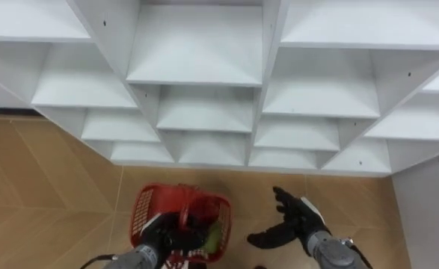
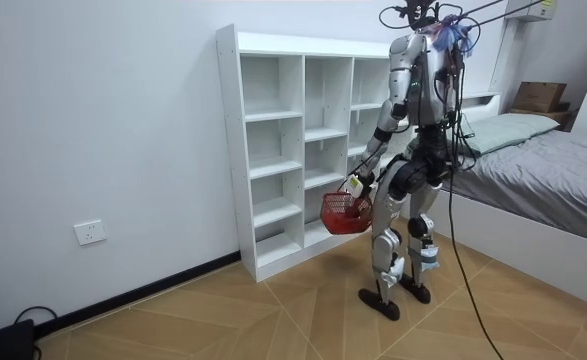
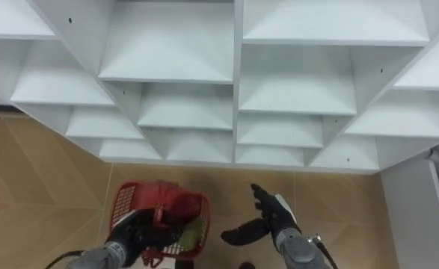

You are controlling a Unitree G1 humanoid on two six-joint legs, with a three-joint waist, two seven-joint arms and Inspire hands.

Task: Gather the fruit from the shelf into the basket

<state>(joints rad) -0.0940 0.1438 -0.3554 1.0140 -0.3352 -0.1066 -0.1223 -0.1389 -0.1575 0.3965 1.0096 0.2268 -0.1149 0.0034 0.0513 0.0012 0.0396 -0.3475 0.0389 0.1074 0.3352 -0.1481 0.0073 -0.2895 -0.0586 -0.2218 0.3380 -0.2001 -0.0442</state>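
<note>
- Left eye view: the white closet (image 1: 204, 82) takes up the far part of the scene, its open compartments seen from above. A wood floor (image 1: 47, 187) lies in front of it.
- Left eye view: a red basket (image 1: 140, 213) hangs at near left, over the floor and short of the closet's bottom shelf.
- Left eye view: the left hand (image 1: 167, 235) is clenched round the basket's handle, grasping it from the near side.
- Left eye view: a green fruit (image 1: 214, 237) lies inside the basket at its right side, just beside the left hand. Its kind cannot be told.
- Left eye view: the right hand (image 1: 300, 218) is to the right of the basket and apart from it. It is released, fingers spread, thumb pointing left, holding nothing.
- Room view: the robot stands upright on the floor, facing the closet at close range. A bed (image 2: 548, 165) lies behind it at the room view's right.
- Room view: the basket hangs at thigh height from the left arm, between the robot and the closet's lower shelves.
- Room view: a wall socket (image 2: 90, 232) sits low on the wall at the room view's left, well apart from the closet.
- Right eye view: the green fruit shows against the basket's right wall. The left hand grasps the handle, and the right hand is spread beside the basket.
</note>
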